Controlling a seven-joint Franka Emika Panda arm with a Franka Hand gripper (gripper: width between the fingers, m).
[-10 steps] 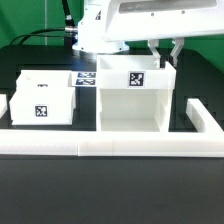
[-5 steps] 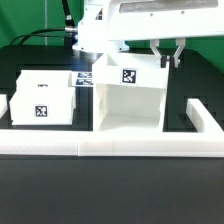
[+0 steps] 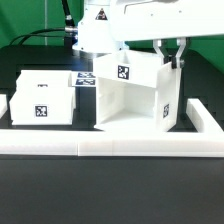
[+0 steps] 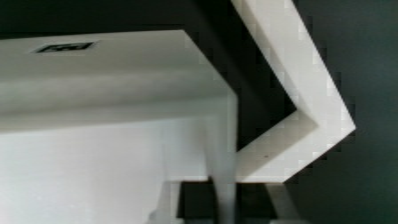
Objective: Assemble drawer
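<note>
The tall white drawer housing [image 3: 133, 95] stands open-fronted behind the front rail, turned askew so its tagged side wall [image 3: 168, 112] shows. My gripper [image 3: 172, 57] is shut on the top edge of that wall at the exterior view's right. In the wrist view the housing wall [image 4: 226, 170] runs between my dark fingers [image 4: 201, 203], my gripper [image 4: 228, 205] closed on it, and the housing's tagged top [image 4: 107, 90] fills one side. A smaller tagged tray box [image 3: 42, 98] sits at the exterior view's left. The front rail's left arm is cut off at the far left edge.
A long low white rail [image 3: 110, 148] runs along the front and turns back at the exterior view's right [image 3: 205, 118]; its corner shows in the wrist view [image 4: 294, 95]. The marker board [image 3: 85, 80] lies behind, between tray box and housing. The robot base [image 3: 95, 35] stands at the back.
The housing has swung round under my grip, from facing square to askew, so its right side wall and tag now show. My gripper moved slightly right with it.
</note>
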